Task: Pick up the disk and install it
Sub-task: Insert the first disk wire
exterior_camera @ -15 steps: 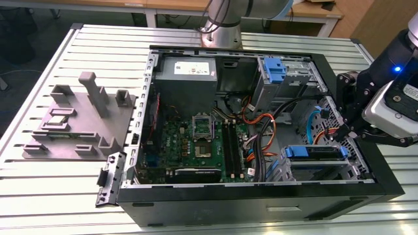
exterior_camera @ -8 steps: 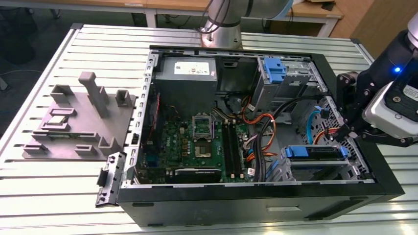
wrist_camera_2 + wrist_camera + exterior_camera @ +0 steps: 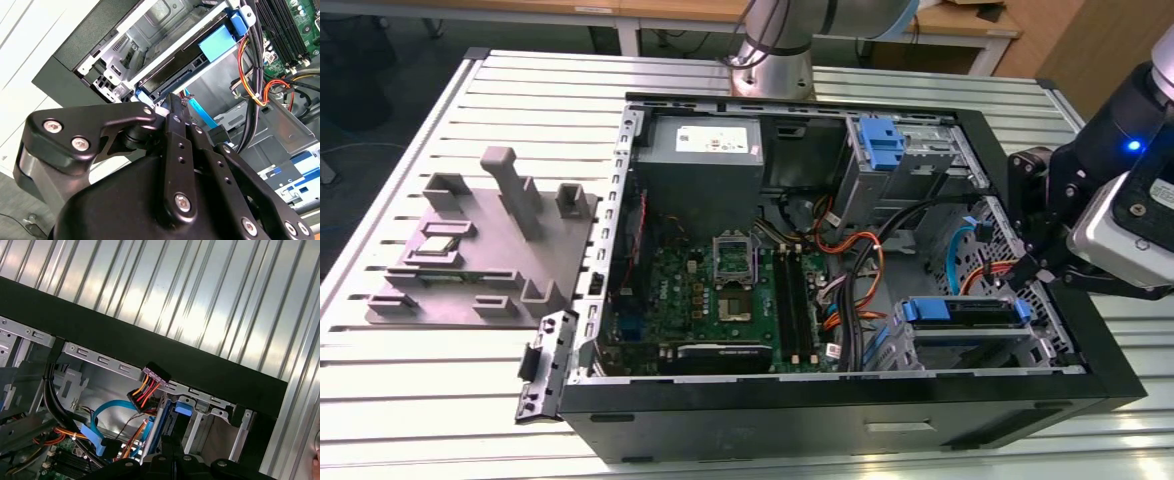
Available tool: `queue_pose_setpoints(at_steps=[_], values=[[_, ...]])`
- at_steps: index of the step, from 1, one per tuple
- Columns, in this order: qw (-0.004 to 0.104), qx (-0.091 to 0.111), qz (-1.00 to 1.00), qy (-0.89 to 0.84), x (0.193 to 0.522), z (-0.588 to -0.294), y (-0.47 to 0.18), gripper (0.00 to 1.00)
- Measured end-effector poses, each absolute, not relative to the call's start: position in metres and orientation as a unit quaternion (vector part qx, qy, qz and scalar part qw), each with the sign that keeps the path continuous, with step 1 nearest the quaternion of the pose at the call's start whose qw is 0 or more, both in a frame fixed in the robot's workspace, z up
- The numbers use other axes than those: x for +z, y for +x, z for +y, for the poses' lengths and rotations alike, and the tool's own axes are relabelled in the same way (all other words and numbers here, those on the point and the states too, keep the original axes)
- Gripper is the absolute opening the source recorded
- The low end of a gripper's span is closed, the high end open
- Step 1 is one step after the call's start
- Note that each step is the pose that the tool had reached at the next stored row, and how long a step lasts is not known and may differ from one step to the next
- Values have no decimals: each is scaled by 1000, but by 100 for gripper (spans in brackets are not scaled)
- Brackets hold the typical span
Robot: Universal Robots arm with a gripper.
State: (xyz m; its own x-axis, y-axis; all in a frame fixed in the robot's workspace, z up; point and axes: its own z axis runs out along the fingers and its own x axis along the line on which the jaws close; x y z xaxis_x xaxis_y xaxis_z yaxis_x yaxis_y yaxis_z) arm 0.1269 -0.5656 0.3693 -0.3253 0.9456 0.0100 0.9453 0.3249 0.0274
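Observation:
The disk point(image 3: 961, 310), a flat drive in a blue carrier, lies inside the lower drive cage at the case's front corner on the exterior view's right. In the second wrist view the disk point(image 3: 200, 55) sits slid into the metal cage, its blue carrier end showing. My gripper point(image 3: 173, 101) has its fingers closed together, the tips right at the disk's near corner by the blue SATA cable point(image 3: 200, 112). In the exterior view my gripper point(image 3: 1034, 280) reaches down over the case's side wall next to the cage. The carrier's blue tab point(image 3: 183, 408) shows in the first wrist view.
The open black computer case point(image 3: 854, 420) lies on a slatted metal table point(image 3: 494, 400). A grey power supply point(image 3: 704, 148) and a narrow blue bracket point(image 3: 881, 140) sit at the back. Orange and black cables point(image 3: 854, 260) cross beside the motherboard point(image 3: 720, 290). A grey fixture block point(image 3: 480, 240) stands outside the case.

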Motion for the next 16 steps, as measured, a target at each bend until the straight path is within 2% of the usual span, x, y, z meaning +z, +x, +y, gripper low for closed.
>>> queue_pose_setpoints(at_steps=[16], values=[[7,17,828,560,369,-566,127,10]])
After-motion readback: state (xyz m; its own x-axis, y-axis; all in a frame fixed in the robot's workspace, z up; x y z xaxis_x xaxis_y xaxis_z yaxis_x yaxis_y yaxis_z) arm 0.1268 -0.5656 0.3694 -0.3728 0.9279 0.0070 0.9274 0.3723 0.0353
